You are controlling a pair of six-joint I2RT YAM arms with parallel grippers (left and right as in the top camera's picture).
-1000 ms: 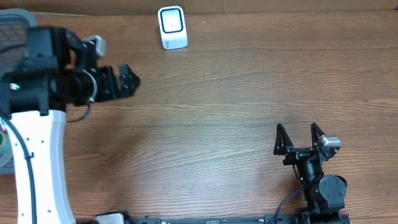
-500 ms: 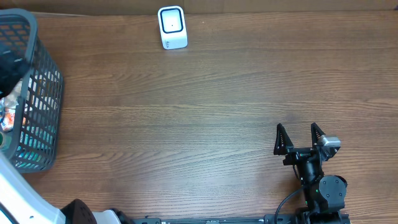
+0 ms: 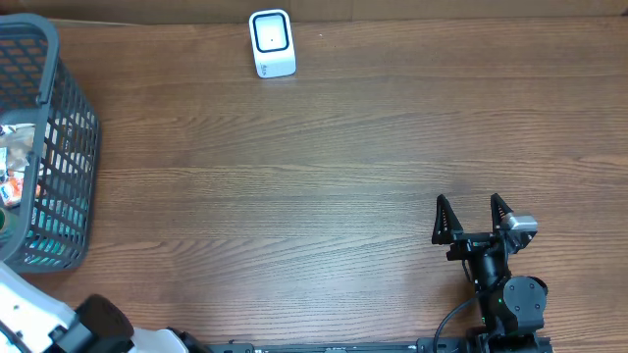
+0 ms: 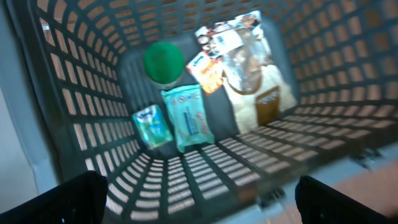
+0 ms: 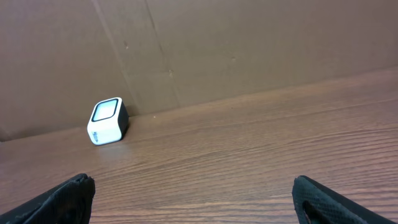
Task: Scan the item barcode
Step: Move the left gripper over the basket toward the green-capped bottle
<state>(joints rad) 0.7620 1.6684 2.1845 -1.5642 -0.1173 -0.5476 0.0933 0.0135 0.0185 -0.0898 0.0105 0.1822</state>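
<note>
A wooden table (image 3: 324, 176) is seen from above. A white barcode scanner (image 3: 272, 43) is placed at its far edge, with its dark-framed window tilted upward. A dark mesh basket (image 3: 69, 147) is set at the table's left edge, well apart from the scanner. Its inside is shown, somewhat blurred, in the left wrist view. A green round lid (image 4: 163, 61), two teal packets (image 4: 186, 118) lying side by side and a clear bag (image 4: 249, 74) with a printed top are gathered on its bottom. The left gripper (image 4: 199, 202) is aimed into the basket with its jaws spread wide and nothing between them, and none of the goods is touched. The right gripper (image 3: 469, 211) is held near the table's front right, its jaws likewise wide apart and empty, and is pointed across the table toward the far wall, to the right of the scanner. A brown cardboard wall (image 5: 249, 43) is seen behind the scanner.
</note>
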